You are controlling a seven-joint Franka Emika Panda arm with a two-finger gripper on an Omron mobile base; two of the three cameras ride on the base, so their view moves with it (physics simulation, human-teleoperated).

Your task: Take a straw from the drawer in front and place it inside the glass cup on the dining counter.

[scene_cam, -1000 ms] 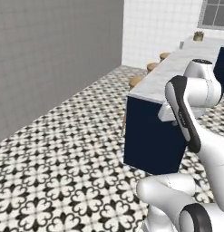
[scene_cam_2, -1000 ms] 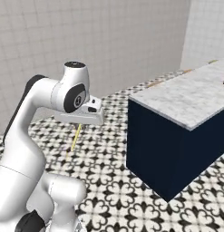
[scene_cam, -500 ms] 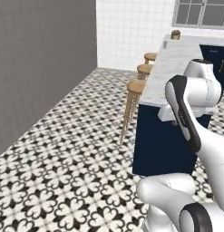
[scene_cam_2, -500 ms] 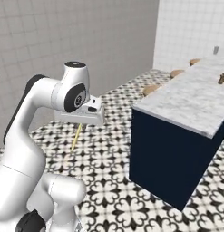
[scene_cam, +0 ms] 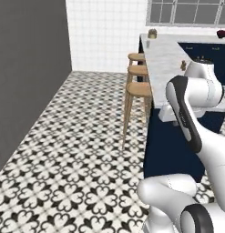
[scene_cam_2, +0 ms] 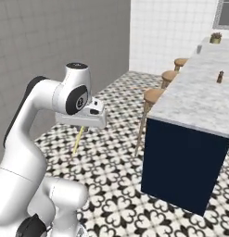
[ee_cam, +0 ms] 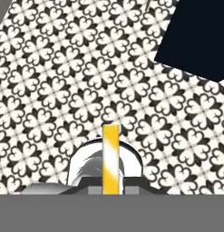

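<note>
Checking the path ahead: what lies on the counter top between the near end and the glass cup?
In the right base view, the dining counter is bare up to the glass cup, except one small dark object off to the side.

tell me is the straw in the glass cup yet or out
Out. The straw hangs from the shut tool over the floor, far from the glass cup on the dining counter.

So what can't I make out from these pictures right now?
- Claw: right base view, tucked under the white hand, so the fingertips are hidden; the straw hangs below.
- Glass cup: left base view, too small and far to see inside.
- Dining counter: right base view, far end cut off by the edge.
</note>
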